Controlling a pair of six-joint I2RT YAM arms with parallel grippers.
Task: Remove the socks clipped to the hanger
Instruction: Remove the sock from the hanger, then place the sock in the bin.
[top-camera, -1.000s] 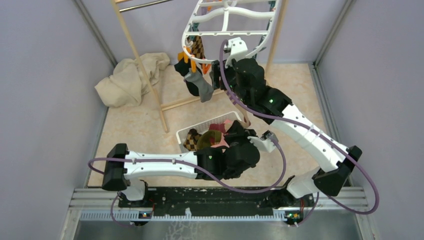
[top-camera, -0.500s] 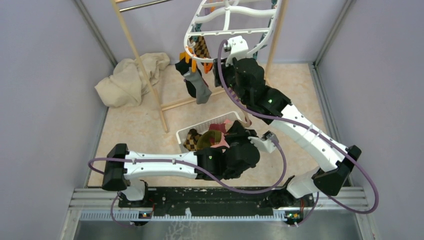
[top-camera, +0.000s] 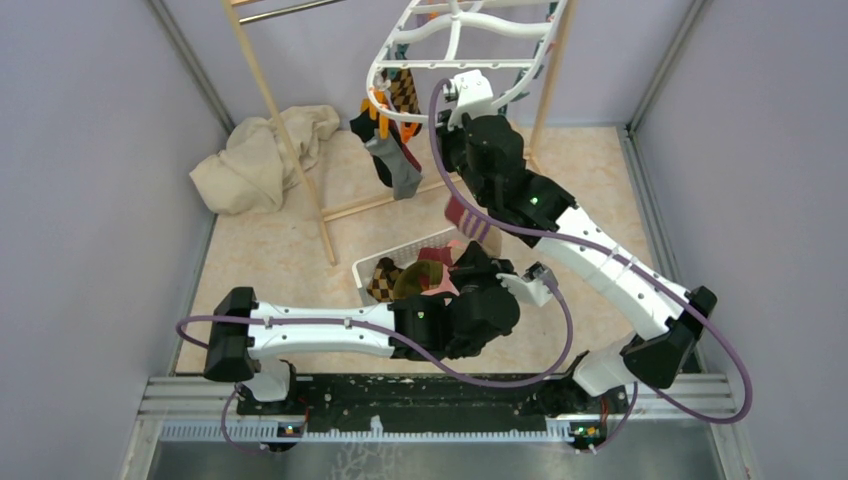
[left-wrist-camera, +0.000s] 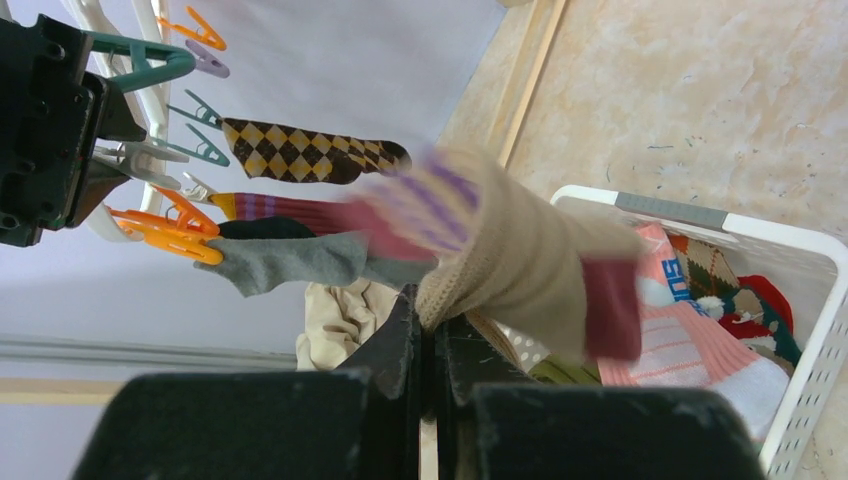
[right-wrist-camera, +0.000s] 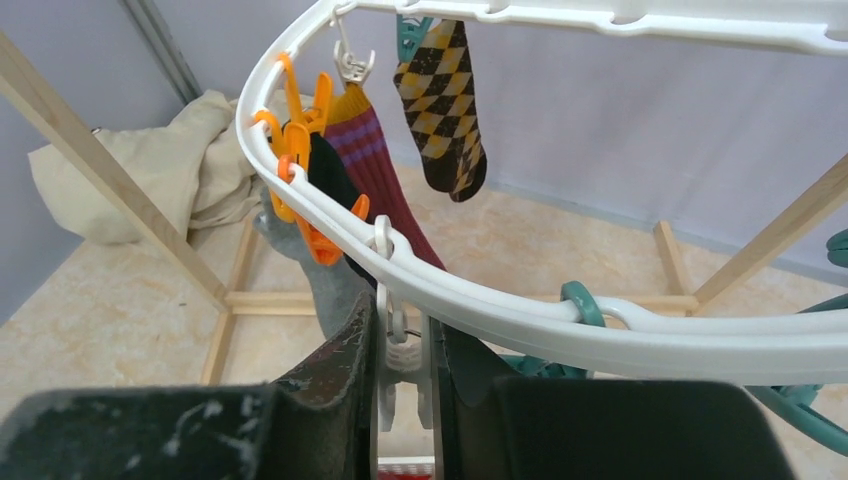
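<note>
The white oval hanger (top-camera: 455, 45) hangs at the back, its rim (right-wrist-camera: 520, 320) crossing the right wrist view. My right gripper (right-wrist-camera: 402, 316) is shut on a white peg (right-wrist-camera: 400, 345) of that rim. A beige sock with purple stripes and a maroon toe (left-wrist-camera: 520, 255) is held in my left gripper and blurred (top-camera: 466, 218), over the white basket (left-wrist-camera: 700, 214). An argyle sock (right-wrist-camera: 440, 95), a maroon striped sock (right-wrist-camera: 375, 170), a black sock (right-wrist-camera: 328, 170) and a grey sock (left-wrist-camera: 285, 262) stay clipped. My left gripper (left-wrist-camera: 428, 312) is shut by the basket, holding the beige sock.
Several socks, one of them pink (left-wrist-camera: 680, 345), lie in the basket (top-camera: 372, 266). The wooden pole rack (top-camera: 290, 150) stands round the hanger, with a crumpled beige cloth (top-camera: 262, 155) on the floor behind it. Pale lavender walls close in both sides.
My right gripper has closed on the white peg. The beige striped sock has come off the hanger and is held in my left gripper over the basket. The left arm has not moved.
</note>
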